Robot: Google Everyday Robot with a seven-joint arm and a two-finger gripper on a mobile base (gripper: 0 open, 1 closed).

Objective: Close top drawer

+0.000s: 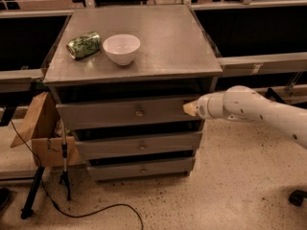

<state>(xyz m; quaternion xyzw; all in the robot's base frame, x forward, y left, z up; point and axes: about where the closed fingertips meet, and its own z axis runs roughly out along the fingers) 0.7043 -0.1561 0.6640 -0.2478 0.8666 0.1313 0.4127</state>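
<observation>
The top drawer [115, 113] is a wide grey drawer with a small brass knob [138, 112] at the centre of its front. It stands pulled out a little from the grey cabinet [144, 56], with a dark gap above it. My gripper [190, 109] is at the end of the white arm coming in from the right. Its tan tip rests against the right end of the drawer front.
A crushed green can [84, 44] and a white bowl [122, 49] sit on the cabinet top. Two narrower drawers [139, 147] lie below. An open cardboard box [45, 133], a tripod stand [62, 162] and a cable are at the left on the floor.
</observation>
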